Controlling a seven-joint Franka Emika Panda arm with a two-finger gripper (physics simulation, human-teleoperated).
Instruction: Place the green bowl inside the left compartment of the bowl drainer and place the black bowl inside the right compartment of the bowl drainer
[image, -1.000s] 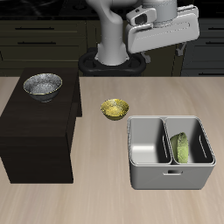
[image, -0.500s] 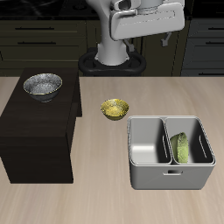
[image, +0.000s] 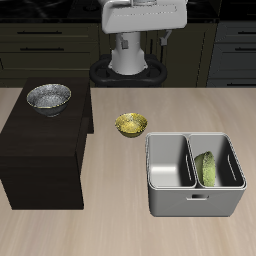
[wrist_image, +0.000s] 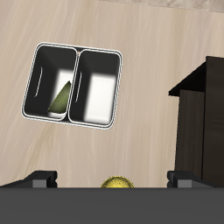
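The green bowl (image: 208, 168) leans on its edge inside one well of the bowl drainer (image: 195, 205), the well farther from the cabinet; the other well is empty. In the wrist view the green bowl (wrist_image: 59, 98) shows in the bowl drainer (wrist_image: 77, 52) too. The black bowl (image: 48, 97) sits on top of the dark cabinet (image: 45, 150). My gripper (image: 143, 30) hangs high at the table's back, far from both bowls. It is open, its fingertips (wrist_image: 39, 178) wide apart with nothing between them.
A small yellow-gold bowl (image: 130, 124) rests on the table between the cabinet and the drainer, and the wrist view catches it (wrist_image: 116, 183) as well. The cabinet (wrist_image: 201, 122) is a tall block beside the drainer.
My gripper has swung sideways along the table's back, from above the drainer's side toward the middle and the cabinet's side. Bowls and drainer have not moved.
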